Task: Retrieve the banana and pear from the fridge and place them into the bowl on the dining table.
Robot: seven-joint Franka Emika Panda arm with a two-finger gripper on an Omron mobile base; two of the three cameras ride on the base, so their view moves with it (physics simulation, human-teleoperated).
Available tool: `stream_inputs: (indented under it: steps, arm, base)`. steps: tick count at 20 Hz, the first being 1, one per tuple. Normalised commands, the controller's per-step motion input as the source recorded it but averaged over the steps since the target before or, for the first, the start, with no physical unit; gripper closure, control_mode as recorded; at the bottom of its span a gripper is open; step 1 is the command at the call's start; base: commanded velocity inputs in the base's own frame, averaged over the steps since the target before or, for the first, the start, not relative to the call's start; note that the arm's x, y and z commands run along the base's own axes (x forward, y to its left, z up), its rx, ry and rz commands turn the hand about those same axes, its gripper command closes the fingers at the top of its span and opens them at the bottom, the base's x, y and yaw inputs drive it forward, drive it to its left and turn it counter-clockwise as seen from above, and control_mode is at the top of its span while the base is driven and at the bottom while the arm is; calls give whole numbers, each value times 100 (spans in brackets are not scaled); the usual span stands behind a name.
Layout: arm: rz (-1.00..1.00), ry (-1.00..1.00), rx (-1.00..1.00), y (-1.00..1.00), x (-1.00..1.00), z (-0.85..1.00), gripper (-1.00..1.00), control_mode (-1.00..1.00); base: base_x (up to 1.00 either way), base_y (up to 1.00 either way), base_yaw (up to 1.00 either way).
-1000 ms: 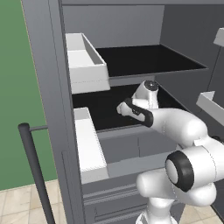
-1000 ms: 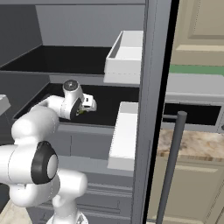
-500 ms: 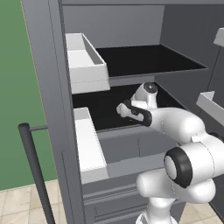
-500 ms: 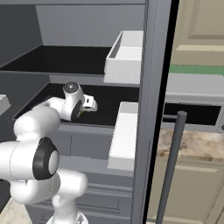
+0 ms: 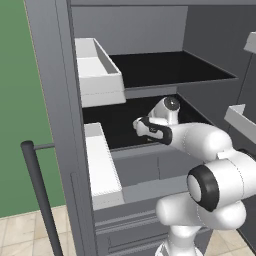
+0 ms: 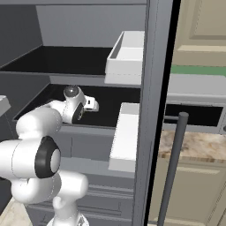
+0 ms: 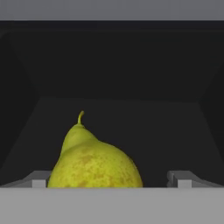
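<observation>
Hand view, speckled, stemmed pear, black shelf

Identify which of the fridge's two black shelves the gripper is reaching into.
The lower shelf: the gripper is level with it, facing the pear, while the upper shelf lies above the arm.

A green wall stands left of the appliance, above a floor of pale beige tiles. To the right, beige panelled cabinets sit above a green strip. Below them is a grey countertop oven with a dark front window. A mottled stone countertop tops 1 lower beige cabinet.
</observation>
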Motion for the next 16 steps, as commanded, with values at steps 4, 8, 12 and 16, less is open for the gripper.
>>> stream_inputs:
  steps: [4,8,12,16]
  arm:
    - [-1,-5,0,4,0,-13,-100,-100]
    - [-1,-5,0,4,0,-11,100,-100]
    - [-1,-2,0,1,0,-12,100,-100]
    - [0,0,0,0,0,-21,100,-100]
  base:
    - [0,0,0]
    - [0,0,0]
    - [0,0,0]
    - [0,0,0]
